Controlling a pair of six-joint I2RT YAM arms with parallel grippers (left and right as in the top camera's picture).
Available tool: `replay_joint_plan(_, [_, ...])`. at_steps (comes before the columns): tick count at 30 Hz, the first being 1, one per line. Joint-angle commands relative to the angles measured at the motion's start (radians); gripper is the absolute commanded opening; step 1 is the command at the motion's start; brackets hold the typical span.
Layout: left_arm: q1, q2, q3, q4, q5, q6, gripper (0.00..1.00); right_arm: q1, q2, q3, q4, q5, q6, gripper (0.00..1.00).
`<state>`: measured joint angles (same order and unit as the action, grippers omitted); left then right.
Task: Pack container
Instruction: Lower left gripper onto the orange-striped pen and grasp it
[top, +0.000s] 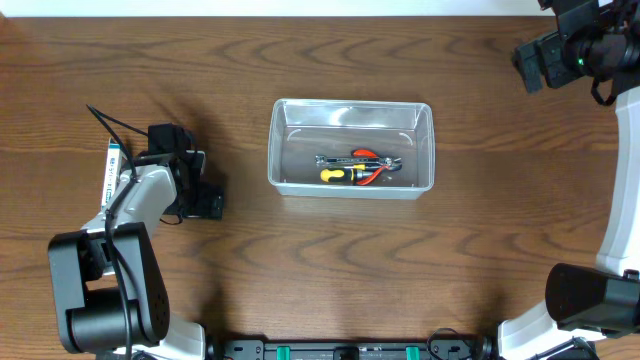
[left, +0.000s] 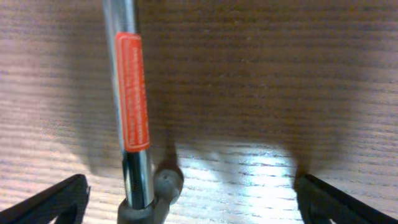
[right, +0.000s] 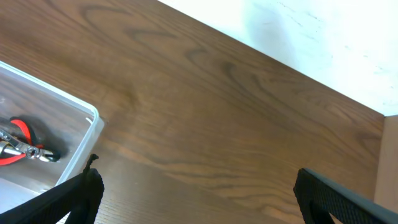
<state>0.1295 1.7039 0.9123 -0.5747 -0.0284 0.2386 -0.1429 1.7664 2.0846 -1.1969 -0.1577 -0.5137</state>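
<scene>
The clear plastic container (top: 350, 112) stands mid-table. Inside lie red-handled pliers (top: 372, 168), a yellow-and-black screwdriver (top: 335, 175) and a metal wrench. My left gripper (top: 172, 148) is at the left side of the table, pointing down. In the left wrist view its fingers (left: 193, 196) are wide open over a shiny metal rod with a red label (left: 132, 93) that lies on the wood nearer the left finger, untouched. My right gripper (top: 560, 52) is open and empty (right: 199, 186) at the far right. The container's corner (right: 84, 121) and the pliers (right: 15, 134) show in the right wrist view.
The rod ends in a dark grey fitting (left: 155, 196). The brown wooden table (top: 480, 260) meets a white surface along its far edge (right: 311, 43). The two arm bases stand at the front left (top: 100, 300) and front right (top: 590, 300).
</scene>
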Motion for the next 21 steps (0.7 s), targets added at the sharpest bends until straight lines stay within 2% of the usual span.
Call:
replay_joint_plan(1, [0.005,0.025,-0.006,0.005,-0.010,0.011,0.93,-0.003,0.003,-0.007,-0.003,-0.003,0.000,0.99])
replay_joint_plan(4, [0.008,0.026,-0.006,0.005,-0.009,0.011,0.82,-0.003,0.003,-0.007,-0.004,-0.003,0.000,0.99])
replay_joint_plan(13, [0.052,0.025,-0.006,0.006,-0.009,-0.015,0.75,-0.003,0.003,-0.007,-0.013,-0.003,0.000,0.99])
replay_joint_plan(21, [0.067,0.025,-0.006,0.021,-0.009,-0.015,0.64,-0.003,0.003,-0.007,-0.027,-0.003,0.001,0.99])
